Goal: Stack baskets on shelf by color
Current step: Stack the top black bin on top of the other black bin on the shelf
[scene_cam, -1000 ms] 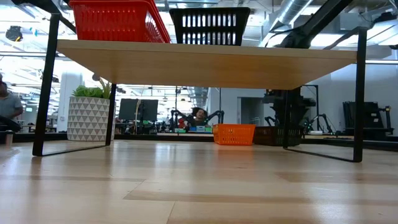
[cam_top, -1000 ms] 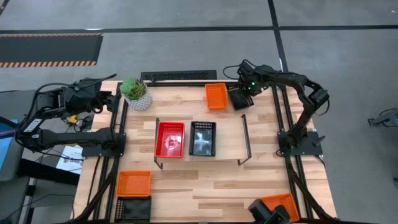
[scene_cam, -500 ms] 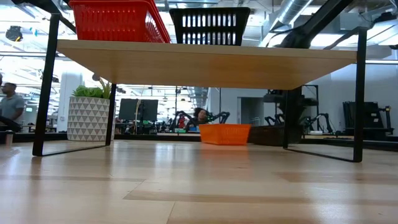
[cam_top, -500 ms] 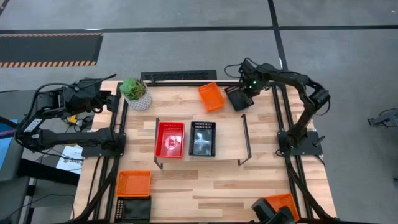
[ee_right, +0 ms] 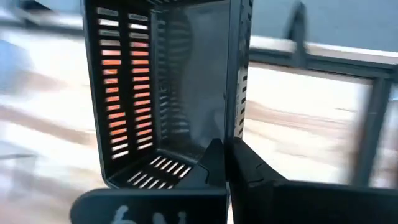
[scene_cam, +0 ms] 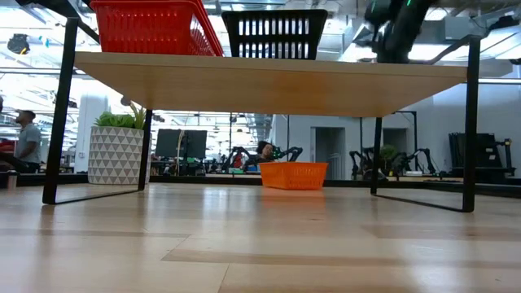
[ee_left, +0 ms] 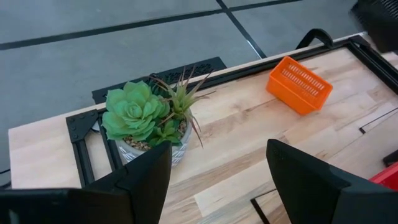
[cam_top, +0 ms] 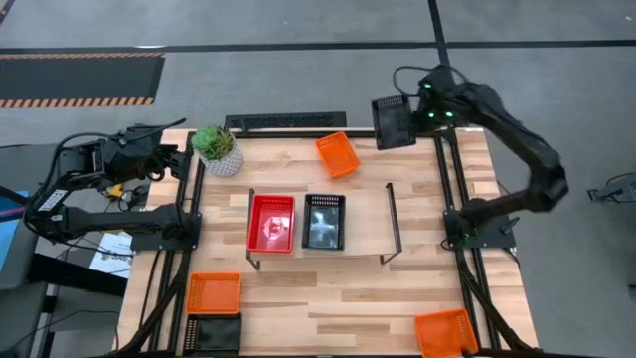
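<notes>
Right gripper [ee_right: 225,163] is raised off the far right corner of the wooden tabletop [cam_top: 348,298], jaws clamped on the rim of a black plastic mesh basket [cam_top: 392,121], which hangs in the air. Left gripper [ee_left: 217,180] waits at the far left edge near the white pot with green plant [cam_top: 217,149], jaws apart, holding nothing. Low light-wood shelf on black legs [cam_top: 370,217] carries a red mesh basket [cam_top: 270,222] and a second black basket [cam_top: 323,221] side by side. An orange mesh basket [cam_top: 338,154] lies tilted on the tabletop behind the shelf. Another orange basket [cam_top: 214,293] and a third black basket [cam_top: 213,331] sit at near left, a third orange one [cam_top: 444,331] at near right.
</notes>
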`<state>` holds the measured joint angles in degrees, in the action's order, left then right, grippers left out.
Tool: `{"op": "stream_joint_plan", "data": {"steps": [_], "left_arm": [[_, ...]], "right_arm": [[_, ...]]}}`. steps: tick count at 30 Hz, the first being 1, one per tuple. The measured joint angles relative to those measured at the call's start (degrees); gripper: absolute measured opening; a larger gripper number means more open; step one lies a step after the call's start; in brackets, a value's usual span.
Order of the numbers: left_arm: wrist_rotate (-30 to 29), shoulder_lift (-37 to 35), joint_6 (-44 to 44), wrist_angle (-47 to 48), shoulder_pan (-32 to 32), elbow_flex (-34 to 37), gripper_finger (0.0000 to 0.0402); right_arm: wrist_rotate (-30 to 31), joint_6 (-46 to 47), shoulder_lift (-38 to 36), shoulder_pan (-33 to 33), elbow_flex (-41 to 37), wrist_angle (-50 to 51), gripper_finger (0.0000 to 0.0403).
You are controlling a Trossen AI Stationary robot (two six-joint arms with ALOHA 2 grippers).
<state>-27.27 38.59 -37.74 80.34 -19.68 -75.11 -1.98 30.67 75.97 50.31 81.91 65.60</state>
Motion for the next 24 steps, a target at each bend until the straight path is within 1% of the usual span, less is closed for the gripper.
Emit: {"op": "stream_joint_plan", "data": {"steps": [3,5,7,9,12,16,20,24], "left_arm": [[0.01,0.00,0.00,0.00,-0.02,0.00,0.0249],[0.02,0.00,0.00,0.00,0.00,0.00,0.0249],[0.02,0.00,0.00,0.00,-0.02,0.00,0.0249],[0.30,0.00,0.00,0.00,-0.02,0.00,0.0249],[1.14,0.00,-0.01,0.00,0.00,0.00,0.0249],[1.18,0.00,0.00,0.00,-0.01,0.00,0.0249],[1.26,0.02,0.33,0.00,-0.02,0.00,0.0249],[1.44,0.02,2.17,0.00,-0.02,0.00,0.0249]], "right_arm": [[0.38,7.80,-6.43,-6.47,1.52,-1.13,0.0003],[1.89,13.77,-9.80,-12.92,1.55,-2.45,0.0002],[5.42,20.19,-11.86,-21.07,1.51,-4.13,0.0002],[10.75,26.23,-12.58,-30.09,1.51,-6.47,0.0001],[20.33,33.69,-11.81,-42.55,1.49,-10.82,0.0001],[30.41,40.37,-8.40,-54.44,1.47,-16.61,0.0001],[39.35,46.28,-4.63,-62.96,1.45,-21.29,0.0001],[44.22,53.33,-0.58,-68.86,1.45,-22.74,0.0001]]}}
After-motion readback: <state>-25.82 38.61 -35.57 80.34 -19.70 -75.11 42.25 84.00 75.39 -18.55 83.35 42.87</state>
